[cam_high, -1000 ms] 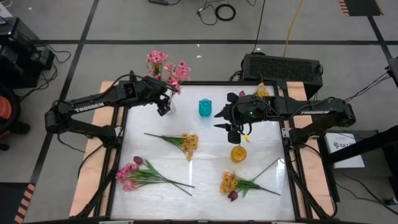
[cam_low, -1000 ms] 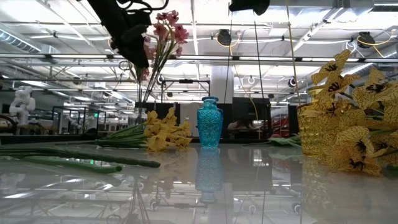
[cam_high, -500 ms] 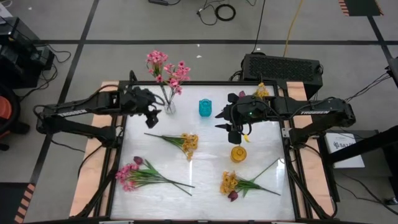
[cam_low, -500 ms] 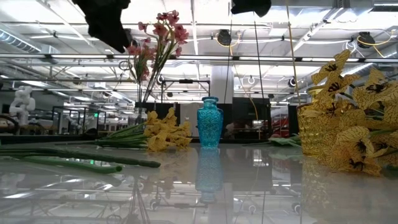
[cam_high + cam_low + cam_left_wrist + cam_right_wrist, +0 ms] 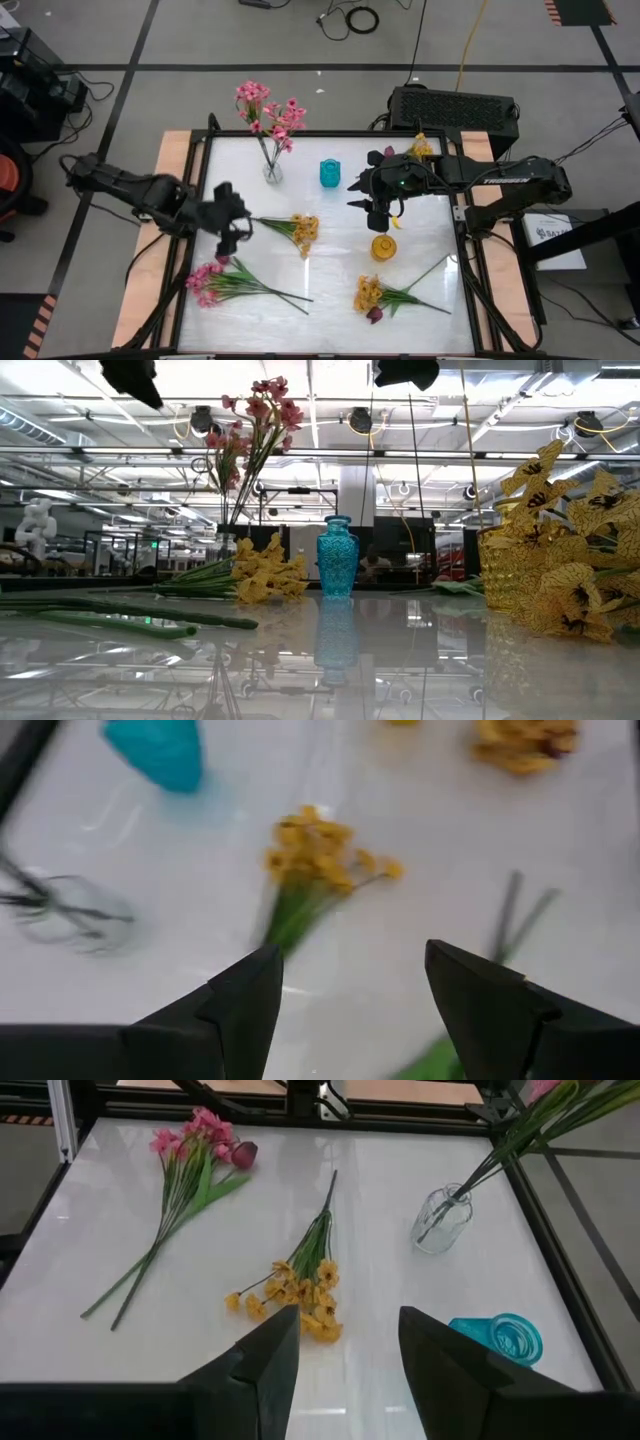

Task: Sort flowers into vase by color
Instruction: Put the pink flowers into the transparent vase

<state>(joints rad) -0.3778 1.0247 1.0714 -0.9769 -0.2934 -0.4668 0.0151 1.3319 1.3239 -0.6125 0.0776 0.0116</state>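
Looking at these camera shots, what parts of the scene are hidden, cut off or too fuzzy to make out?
- Low view: both end effectors are cut off by the top edge.
- Left wrist view: the clear glass vase is motion-blurred; the turquoise vase is cropped by the top edge.
- High view: the yellow vase mouth is too small to see what is inside.
- Right wrist view: the pink flowers in the glass vase run off the top edge.

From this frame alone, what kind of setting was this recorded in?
Probably a robotics lab in a big industrial hall: a framed white test table between two arms, loose cables on the taped floor, and exposed ceiling trusses behind.
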